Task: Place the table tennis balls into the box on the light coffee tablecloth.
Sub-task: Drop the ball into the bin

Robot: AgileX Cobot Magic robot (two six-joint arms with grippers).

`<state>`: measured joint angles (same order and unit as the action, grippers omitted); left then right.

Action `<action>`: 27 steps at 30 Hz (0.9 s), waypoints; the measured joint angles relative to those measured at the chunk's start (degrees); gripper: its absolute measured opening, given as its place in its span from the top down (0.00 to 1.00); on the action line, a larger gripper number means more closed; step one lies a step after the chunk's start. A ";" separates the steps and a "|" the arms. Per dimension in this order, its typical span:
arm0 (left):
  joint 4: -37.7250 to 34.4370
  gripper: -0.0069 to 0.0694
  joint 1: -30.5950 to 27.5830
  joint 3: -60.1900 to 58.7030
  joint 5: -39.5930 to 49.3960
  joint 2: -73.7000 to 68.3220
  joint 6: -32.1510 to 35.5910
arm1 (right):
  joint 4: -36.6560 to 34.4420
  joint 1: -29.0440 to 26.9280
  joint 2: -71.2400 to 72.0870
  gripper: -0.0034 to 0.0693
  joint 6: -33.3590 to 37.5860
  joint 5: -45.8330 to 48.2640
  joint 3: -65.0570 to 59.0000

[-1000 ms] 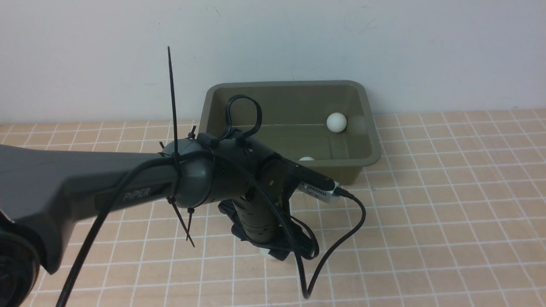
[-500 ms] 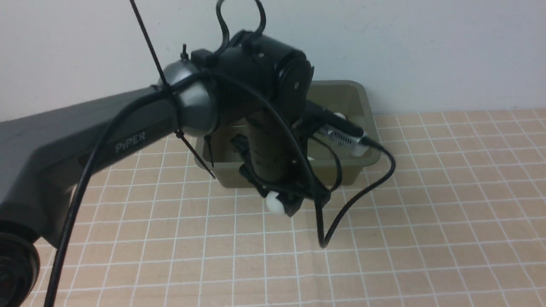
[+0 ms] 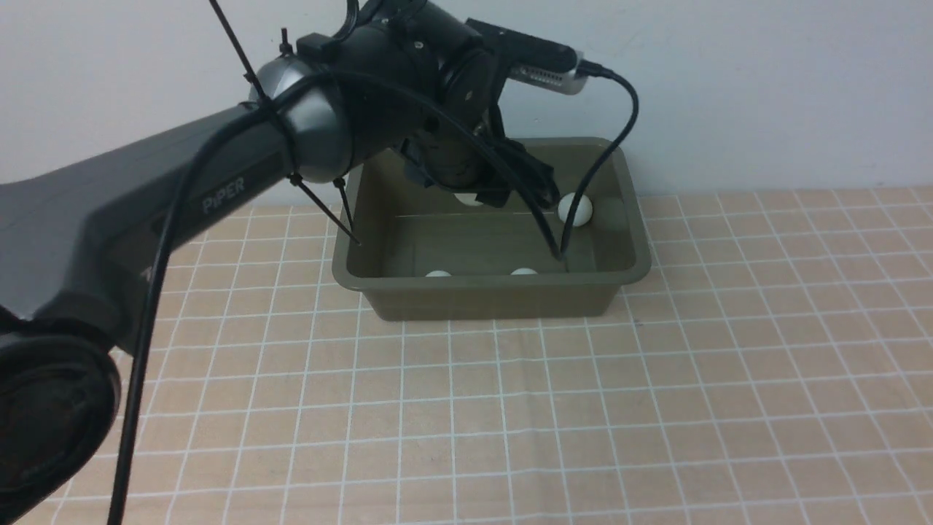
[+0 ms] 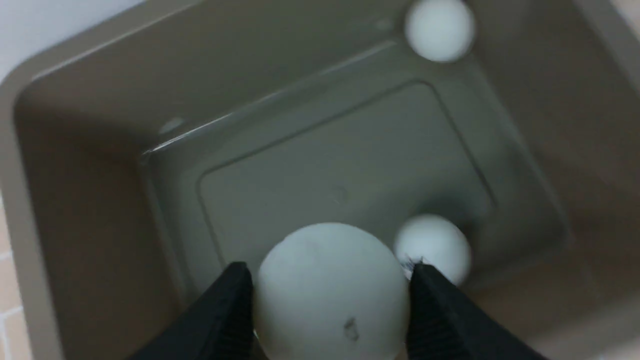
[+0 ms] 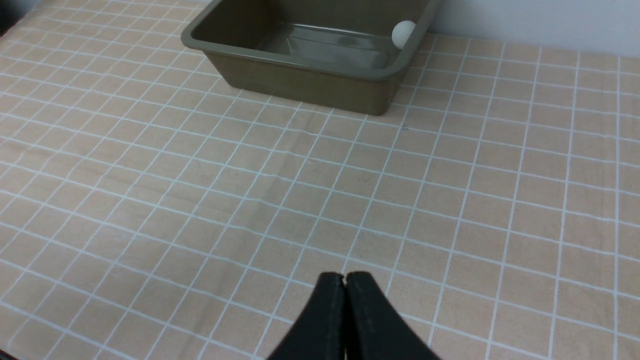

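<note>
Front view: left arm point(image 3: 146, 197) reaches in from the left, and its wrist hangs over the box point(image 3: 634, 248). The left hand point(image 3: 474, 197) points down into the box with a white held ball point(image 3: 469, 198) pinched at its tip, above the floor near the back wall. A corner ball point(image 3: 576, 209) lies at the far right inside. Two low balls point(image 3: 438, 274) point(image 3: 523, 272) just show over the near wall. A black cable point(image 3: 619, 138) loops from the wrist down into the box. The box stands on the cloth point(image 3: 656, 408), close to the wall point(image 3: 765, 87).

Left wrist view: left hand point(image 4: 330, 269) looks straight into the box point(image 4: 75, 200). Black fingers point(image 4: 225, 320) grip the held ball point(image 4: 330, 300) on both sides; it has a small dark mark. Two more balls point(image 4: 440, 30) point(image 4: 434, 247) rest on the floor below, one in a corner and one just beside the held ball's outline.

Right wrist view: right hand point(image 5: 344, 285) has its fingers pressed together with nothing between them, over bare cloth point(image 5: 150, 175). It is well apart from the box point(image 5: 300, 85). One ball point(image 5: 403, 32) shows in the box's corner.
</note>
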<state>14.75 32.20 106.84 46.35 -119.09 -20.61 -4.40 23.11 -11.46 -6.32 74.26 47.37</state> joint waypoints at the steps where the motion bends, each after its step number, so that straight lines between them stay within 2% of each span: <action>1: -0.14 0.50 -0.68 0.00 -0.72 -0.96 -0.98 | -0.18 0.00 0.00 0.98 0.00 0.00 0.00; 16: -5.06 0.49 -3.20 0.00 -6.53 -7.14 -2.23 | -0.41 0.00 0.00 0.98 -1.27 0.00 0.00; 23: -5.40 0.42 -3.20 0.00 -6.43 -7.28 -2.23 | -0.41 0.00 0.00 0.98 -1.59 0.00 0.00; 27: -5.35 0.41 -3.20 0.00 -5.72 -7.28 -2.23 | -0.41 0.00 0.00 0.98 -1.72 0.00 0.00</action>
<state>9.41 29.00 106.84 40.62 -126.38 -22.83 -4.82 23.11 -11.46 -8.04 74.26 47.37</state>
